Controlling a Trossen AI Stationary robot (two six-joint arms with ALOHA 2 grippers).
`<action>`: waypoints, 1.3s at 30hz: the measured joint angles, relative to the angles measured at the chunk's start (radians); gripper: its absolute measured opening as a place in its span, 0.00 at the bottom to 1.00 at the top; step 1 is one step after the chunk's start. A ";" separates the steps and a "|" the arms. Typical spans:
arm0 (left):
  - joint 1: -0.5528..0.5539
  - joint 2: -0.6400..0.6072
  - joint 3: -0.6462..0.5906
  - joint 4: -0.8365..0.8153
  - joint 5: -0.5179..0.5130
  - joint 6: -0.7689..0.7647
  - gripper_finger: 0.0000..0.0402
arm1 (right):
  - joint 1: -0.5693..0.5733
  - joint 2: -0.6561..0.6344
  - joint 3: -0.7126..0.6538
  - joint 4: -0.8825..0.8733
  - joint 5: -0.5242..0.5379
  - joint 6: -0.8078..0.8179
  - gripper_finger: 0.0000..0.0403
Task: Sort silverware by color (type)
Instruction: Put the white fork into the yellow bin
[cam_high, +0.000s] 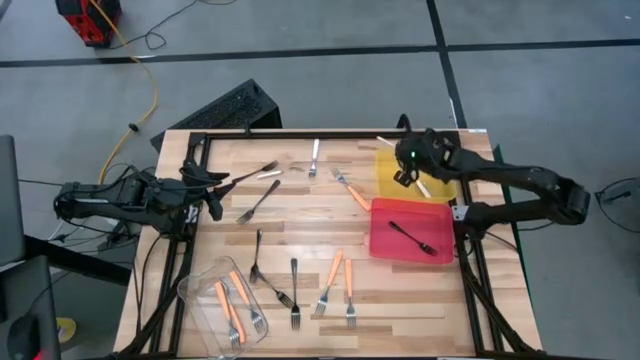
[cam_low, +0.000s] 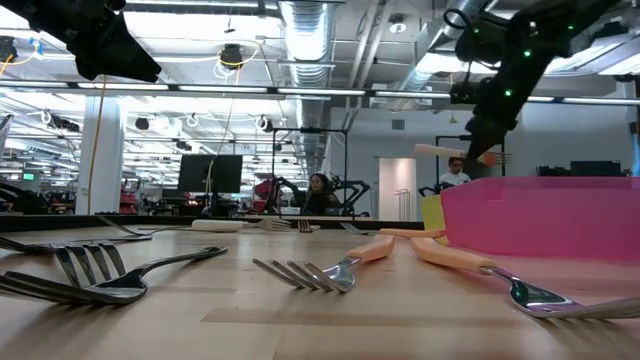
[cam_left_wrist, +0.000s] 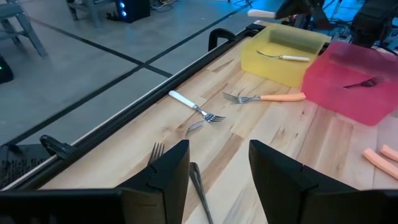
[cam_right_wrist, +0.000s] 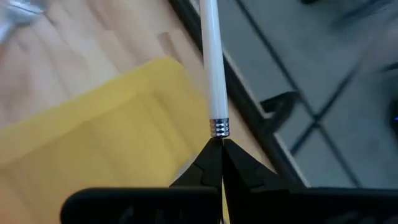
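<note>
My right gripper (cam_high: 400, 155) hangs over the far edge of the yellow tray (cam_high: 392, 180), shut on a white-handled fork (cam_right_wrist: 211, 62). Another white-handled fork (cam_left_wrist: 283, 57) lies in that tray. A black fork (cam_high: 412, 238) lies in the red tray (cam_high: 385, 245). Several dark, orange-handled and white-handled forks lie loose on the wooden table (cam_high: 300, 215). At the table's left edge, my left gripper (cam_left_wrist: 217, 174) stands open above a dark fork (cam_left_wrist: 200, 186) and touches nothing. My right gripper pinches the fork between its two fingertips at the metal neck, just behind the ribbed collar (cam_right_wrist: 217, 129). The white handle (cam_low: 445, 152) sticks straight out beyond the fingers, in line with them. The fork is lifted clear above the yellow tray. Its tines show past the fingers, on the side away from the handle.
A clear plastic tub (cam_high: 205, 280) holding orange-handled forks stands at the near left. The two trays sit side by side at the right. A black frame rail (cam_left_wrist: 124, 118) runs along the table's far edge. Bare wood shows in the table's middle.
</note>
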 joint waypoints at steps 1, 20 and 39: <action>0.000 0.000 0.000 0.000 -0.006 -0.001 0.38 | 0.018 -0.008 -0.018 0.008 0.042 0.000 0.05; 0.000 0.000 0.000 0.000 -0.082 0.020 0.38 | 0.227 -0.011 -0.211 0.023 0.382 0.018 0.05; 0.000 0.000 0.000 0.001 -0.087 0.063 0.38 | 0.168 -0.010 -0.258 0.054 0.090 0.065 0.05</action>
